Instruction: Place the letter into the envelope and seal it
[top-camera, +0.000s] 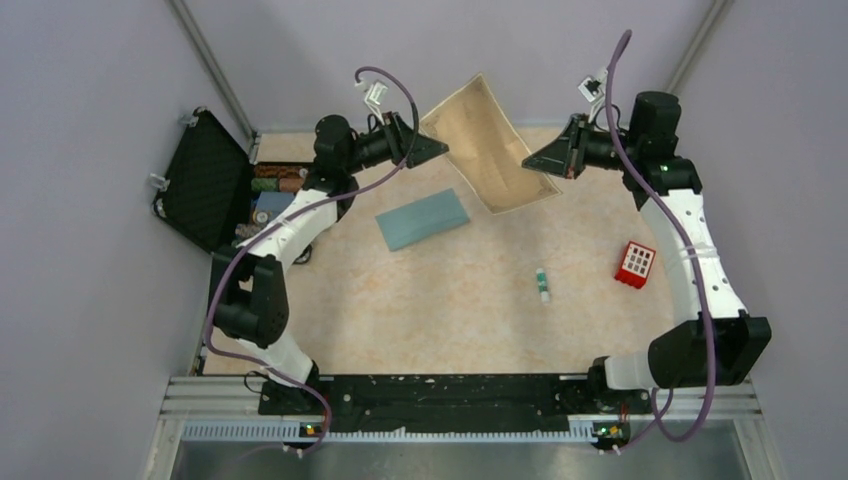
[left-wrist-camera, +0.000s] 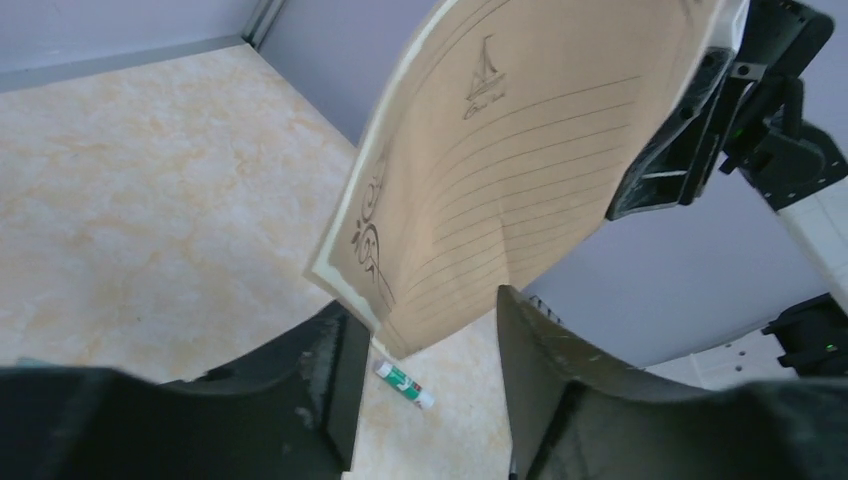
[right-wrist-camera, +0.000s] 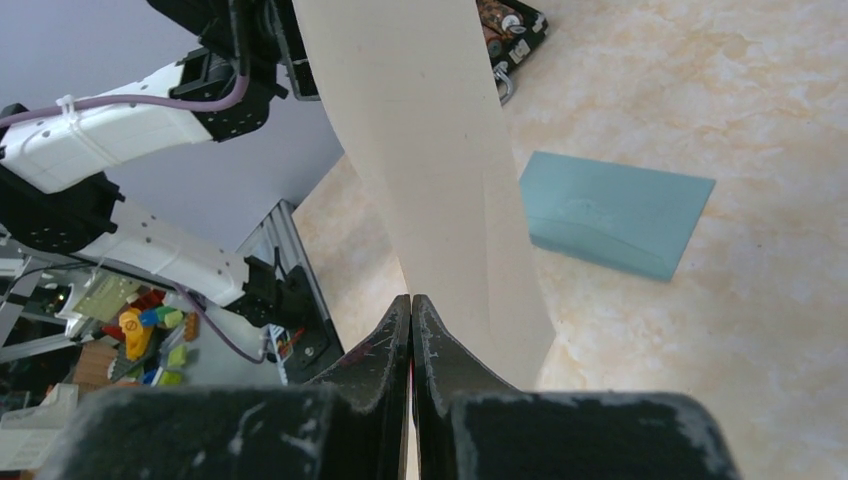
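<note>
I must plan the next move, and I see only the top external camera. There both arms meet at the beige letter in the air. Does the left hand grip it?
Observer: No. In the left wrist view the left hand is open. Its fingers stand apart, on either side of the lower corner of the letter.
Operator: Then does the right hand carry it?
Observer: Yes. In the right wrist view the right hand is shut on the edge of the letter.
Operator: Which side of the letter faces the left hand?
Observer: The lined side, with a small ship drawing at its top.
</note>
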